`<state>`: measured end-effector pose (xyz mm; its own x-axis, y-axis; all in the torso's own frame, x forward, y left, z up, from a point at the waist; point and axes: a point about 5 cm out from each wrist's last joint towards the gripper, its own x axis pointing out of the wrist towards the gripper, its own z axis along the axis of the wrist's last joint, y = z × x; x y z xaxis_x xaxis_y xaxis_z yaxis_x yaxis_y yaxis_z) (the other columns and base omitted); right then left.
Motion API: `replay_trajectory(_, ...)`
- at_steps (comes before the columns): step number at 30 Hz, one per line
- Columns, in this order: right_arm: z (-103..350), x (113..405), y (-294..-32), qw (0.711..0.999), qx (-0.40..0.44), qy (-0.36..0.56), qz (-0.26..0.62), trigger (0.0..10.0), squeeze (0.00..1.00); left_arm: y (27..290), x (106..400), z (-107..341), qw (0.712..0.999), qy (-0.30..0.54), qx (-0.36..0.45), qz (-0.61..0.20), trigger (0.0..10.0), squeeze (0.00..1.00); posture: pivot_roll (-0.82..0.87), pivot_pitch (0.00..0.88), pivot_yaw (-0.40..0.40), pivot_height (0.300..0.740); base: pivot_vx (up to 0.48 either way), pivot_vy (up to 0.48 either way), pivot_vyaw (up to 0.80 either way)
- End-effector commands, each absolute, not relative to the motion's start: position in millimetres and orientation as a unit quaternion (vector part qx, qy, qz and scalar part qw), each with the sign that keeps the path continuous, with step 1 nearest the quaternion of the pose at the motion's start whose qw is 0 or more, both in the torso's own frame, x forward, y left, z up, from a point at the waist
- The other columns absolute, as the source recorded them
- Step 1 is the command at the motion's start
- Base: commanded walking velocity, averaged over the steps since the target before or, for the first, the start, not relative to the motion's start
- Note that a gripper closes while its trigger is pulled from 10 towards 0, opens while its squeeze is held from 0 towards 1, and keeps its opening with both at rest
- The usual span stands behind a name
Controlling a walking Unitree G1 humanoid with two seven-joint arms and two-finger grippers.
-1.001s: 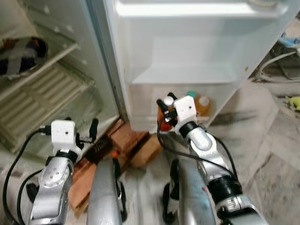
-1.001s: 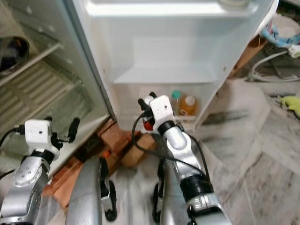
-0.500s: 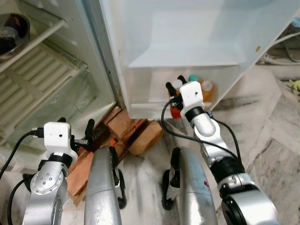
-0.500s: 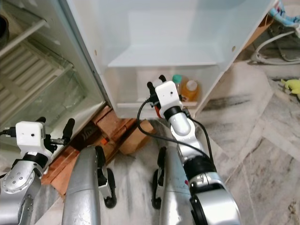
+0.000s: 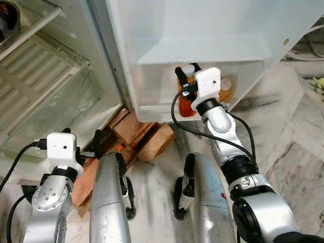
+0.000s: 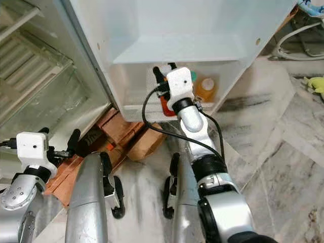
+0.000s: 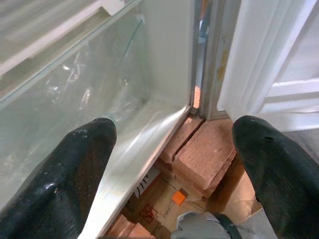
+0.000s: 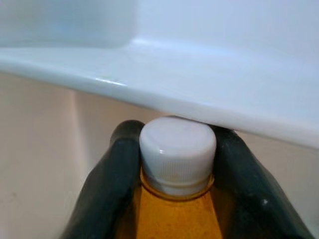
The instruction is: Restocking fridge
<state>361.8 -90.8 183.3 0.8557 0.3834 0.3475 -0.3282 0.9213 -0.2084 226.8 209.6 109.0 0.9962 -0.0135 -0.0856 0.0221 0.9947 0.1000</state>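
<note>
Even, bright daylight throughout; soft shadows are cast on the marble floor (image 5: pixel 298 152). Mild glare is seen on the fridge door shelf (image 8: pixel 199 99). Head views are sharp; close wrist foreground is slightly softened.

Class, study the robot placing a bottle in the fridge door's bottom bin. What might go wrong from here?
1. The right gripper holds the white-capped orange bottle with its cap just under the white door shelf; lifting may jam it.
2. The green-capped bottle and the amber bottle stand close beside it; a sideways nudge may topple them.
</note>
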Motion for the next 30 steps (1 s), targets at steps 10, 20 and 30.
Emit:
replay_trajectory(10, 195.9, 354.3, -83.4, 0.918, -0.169, -0.279, 0.224, 10.0, 0.0, 210.9, 221.4, 107.2, 0.997, 0.053, 0.057, -0.008, 10.0, 0.0, 0.13, 0.347, -0.012, 0.552, 0.0, 0.0, 0.0)
replay_trajectory(20, 149.8, 350.4, -88.3, 0.932, -0.19, -0.205, 0.233, 10.0, 0.0, 209.7, 222.6, 107.7, 0.997, 0.051, 0.061, -0.01, 10.0, 0.0, 0.14, 0.35, -0.012, 0.552, 0.0, 0.0, 0.0)
replay_trajectory(30, 124.0, 345.7, -103.0, 0.946, -0.195, -0.161, 0.201, 10.0, 0.0, 208.3, 224.9, 107.0, 0.997, 0.05, 0.061, -0.013, 10.0, 0.0, 0.13, 0.352, -0.014, 0.552, 0.0, 0.0, 0.0)
